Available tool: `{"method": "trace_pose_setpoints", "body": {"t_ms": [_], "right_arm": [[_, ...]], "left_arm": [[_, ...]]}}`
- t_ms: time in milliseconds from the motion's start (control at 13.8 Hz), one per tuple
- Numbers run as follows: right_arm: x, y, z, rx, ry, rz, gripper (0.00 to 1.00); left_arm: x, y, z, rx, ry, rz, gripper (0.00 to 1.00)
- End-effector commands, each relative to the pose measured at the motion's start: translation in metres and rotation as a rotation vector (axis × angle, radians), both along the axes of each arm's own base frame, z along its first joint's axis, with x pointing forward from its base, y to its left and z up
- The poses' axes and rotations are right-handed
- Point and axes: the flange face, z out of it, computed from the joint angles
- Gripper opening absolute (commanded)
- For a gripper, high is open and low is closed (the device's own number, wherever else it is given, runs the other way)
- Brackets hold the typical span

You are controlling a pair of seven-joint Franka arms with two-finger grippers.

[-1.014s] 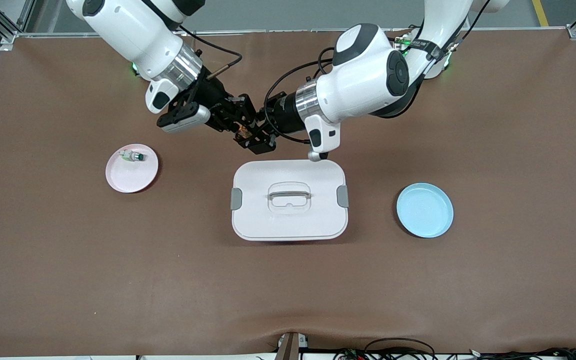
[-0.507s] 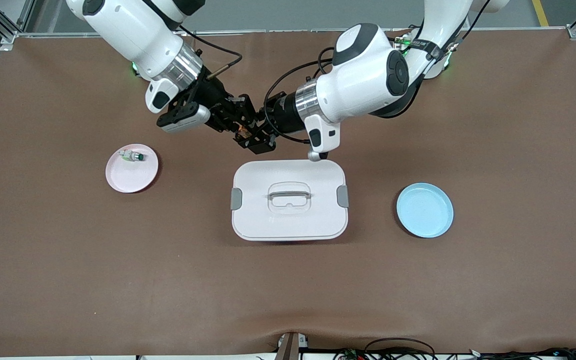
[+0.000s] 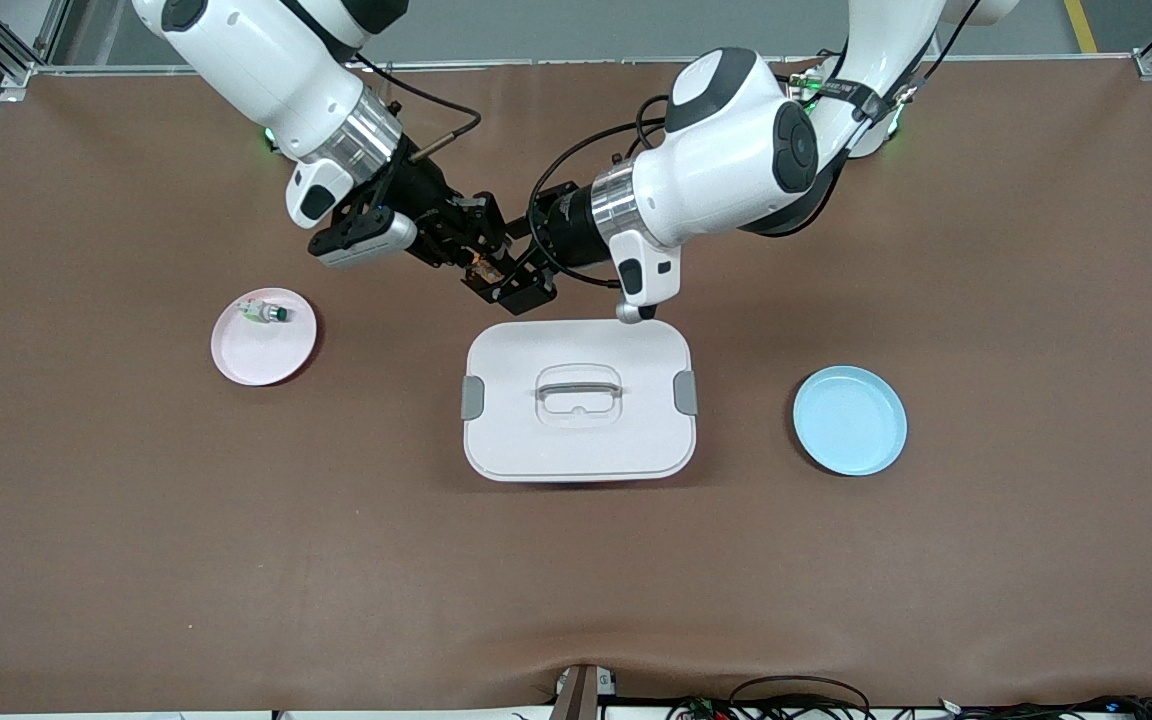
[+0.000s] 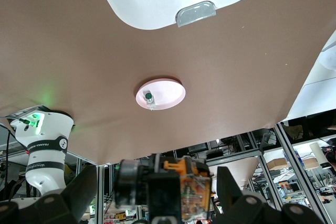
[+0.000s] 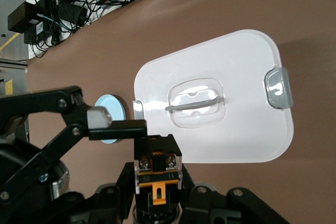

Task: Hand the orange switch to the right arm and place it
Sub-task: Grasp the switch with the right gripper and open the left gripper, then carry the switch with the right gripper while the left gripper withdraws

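Now you have the orange switch up in the air between the two arms, over bare table just past the white lidded box on the robots' side. The right claw is clamped on it; in the right wrist view the black body with its orange-brown end sits squarely between the pads. The left claw stands wide, its fingers spread to either side of the switch and not touching it.

Treat the part as light, rigid and small. It will not sag or crush, but a hard plastic body this tiny can twist or slip if the grip sits off-centre, so judge the hold by the body, not the orange end. The flat sides of the black housing look like the right place to pinch, and that is where the right claw appears to have it.

For room, your tightest spot is right here: the two claws are nearly interlocked, so the left one should likely back straight out along its own line before anything swings. Below and nearer the camera sits the box with its raised handle, which you should clear with height. Toward the right arm's end lies the pink plate, already carrying a small white part with a green tip near its rim; the table between is open. The blue plate sits well apart toward the left arm's end.
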Motion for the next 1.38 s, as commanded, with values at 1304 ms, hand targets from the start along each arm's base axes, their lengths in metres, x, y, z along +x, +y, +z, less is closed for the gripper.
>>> {"method": "trace_pose_setpoints", "body": {"t_ms": [1304], "right_arm": [[0.054, -0.287, -0.062, -0.526, -0.165, 1.271, 0.00]], "left_arm": [[0.060, 0.194, -0.020, 0.674, -0.363, -0.796, 1.00]]}}
